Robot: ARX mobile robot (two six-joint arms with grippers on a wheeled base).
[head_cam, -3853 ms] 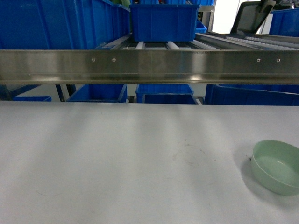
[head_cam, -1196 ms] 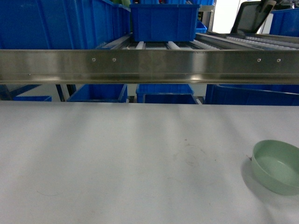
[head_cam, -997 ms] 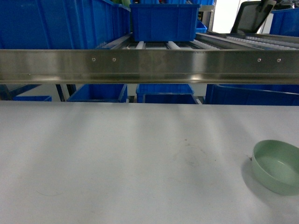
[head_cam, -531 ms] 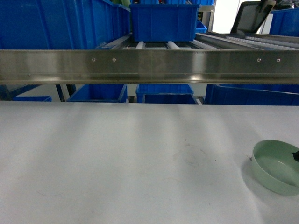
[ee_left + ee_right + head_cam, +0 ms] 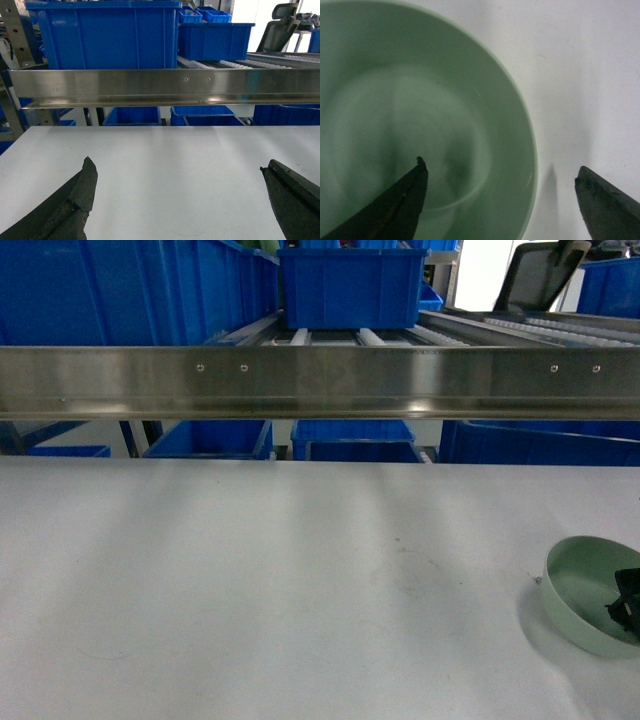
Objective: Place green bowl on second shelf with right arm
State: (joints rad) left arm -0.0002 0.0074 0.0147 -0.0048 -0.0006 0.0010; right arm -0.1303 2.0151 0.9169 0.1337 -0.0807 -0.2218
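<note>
The pale mint-green bowl (image 5: 590,592) sits upright on the white tabletop (image 5: 280,580) at the far right of the head view. My right gripper (image 5: 500,172) hangs open straight over the green bowl (image 5: 420,125): one finger is over the bowl's inside, the other is outside its rim over the table. In the head view only a black tip of the right gripper (image 5: 625,605) shows at the bowl's right side. The steel shelf rail (image 5: 320,380) runs across behind the table, with white rollers (image 5: 335,337) on that tier. My left gripper (image 5: 180,172) is open above bare table.
Blue crates stand on the rack: one (image 5: 350,285) in the middle of the roller tier, a big one (image 5: 130,290) at the left, more (image 5: 350,440) under the rail. A black chair back (image 5: 540,275) shows at the far right behind the rack.
The right gripper has come into the head view at the bowl's right edge, where a second ago nothing showed. The bowl has stayed in place.
</note>
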